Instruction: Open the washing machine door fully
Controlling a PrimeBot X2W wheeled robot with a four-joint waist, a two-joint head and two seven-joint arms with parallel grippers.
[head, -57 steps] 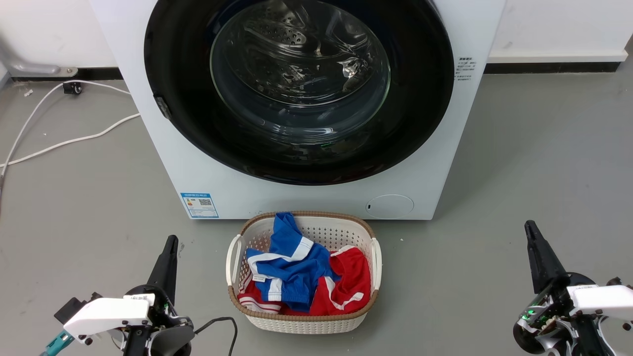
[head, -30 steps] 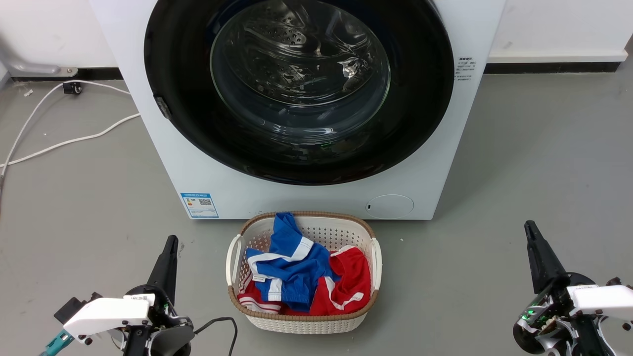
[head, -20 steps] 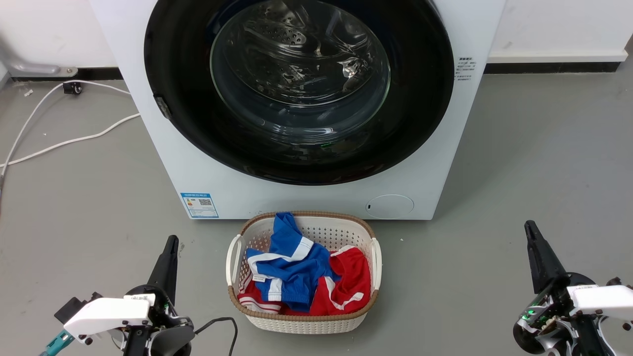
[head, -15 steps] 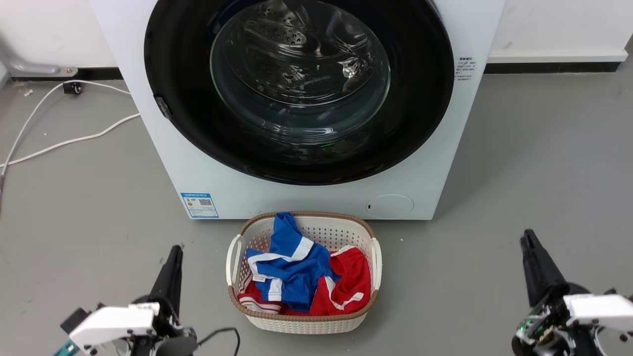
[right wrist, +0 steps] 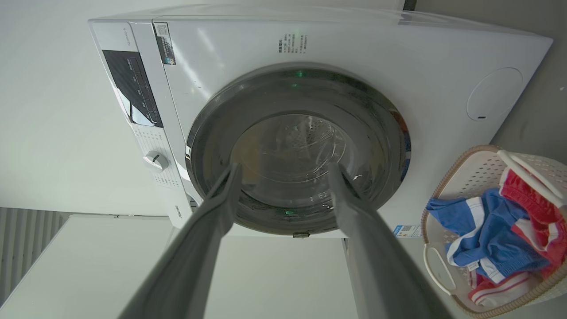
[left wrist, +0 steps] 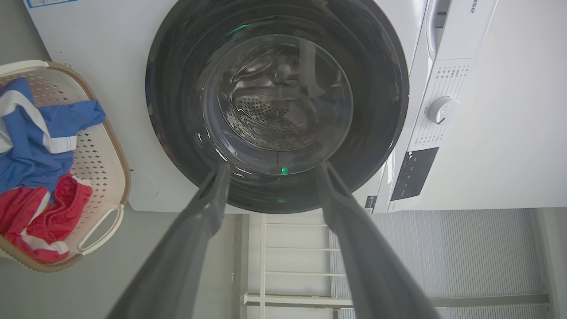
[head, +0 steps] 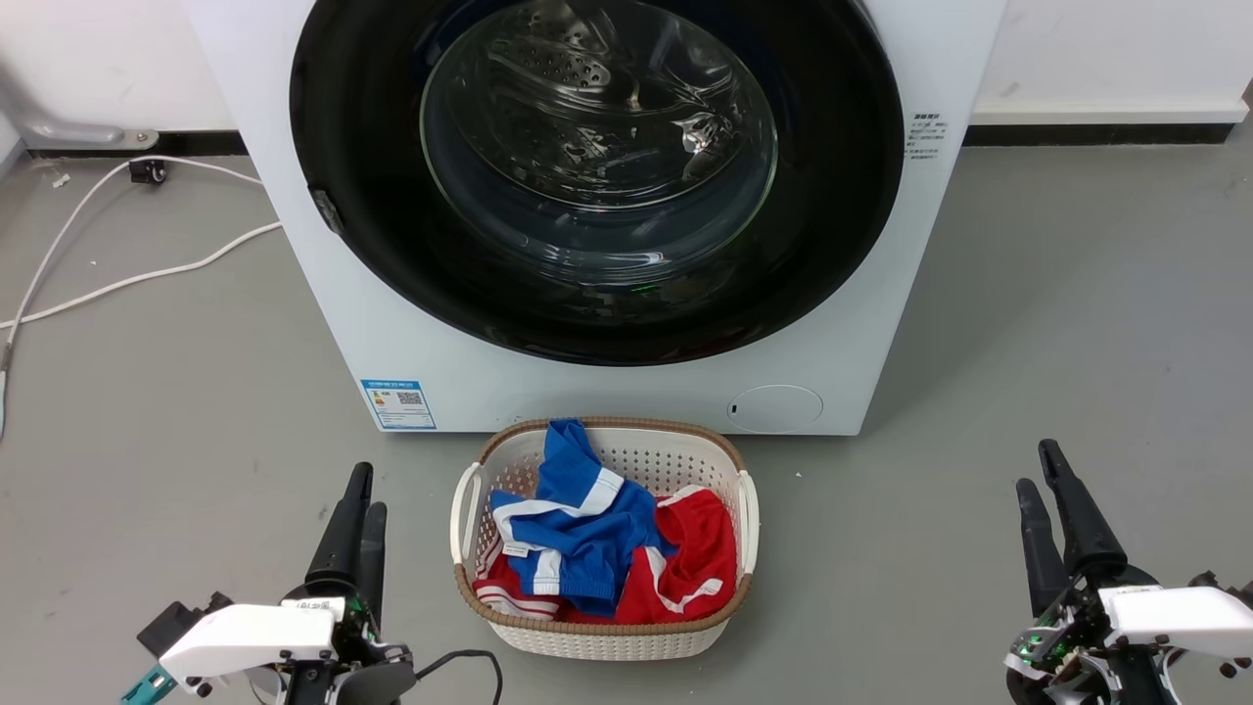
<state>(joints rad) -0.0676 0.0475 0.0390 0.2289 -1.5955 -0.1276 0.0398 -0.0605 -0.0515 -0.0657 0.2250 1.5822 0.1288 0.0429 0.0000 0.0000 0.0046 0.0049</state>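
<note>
Door: the washing machine door [head: 597,176] is shut, flush in the front of the washing machine [head: 607,397], which stands at the floor's far edge by the wall.
Left arm: the left pincer [head: 369,490] has its fingers apart and holds nothing, over the floor's near left corner.
Right arm: the right pincer [head: 1036,467] is likewise apart and empty, at the near right corner.
Basket: the laundry basket [head: 675,460] sits between them, just before the machine.

Round glossy black washing machine door [head: 597,181] shut flush against front of white washing machine [head: 607,387]; clear glass bowl centre, steel perforated drum visible through it. Standing on floor.
</note>
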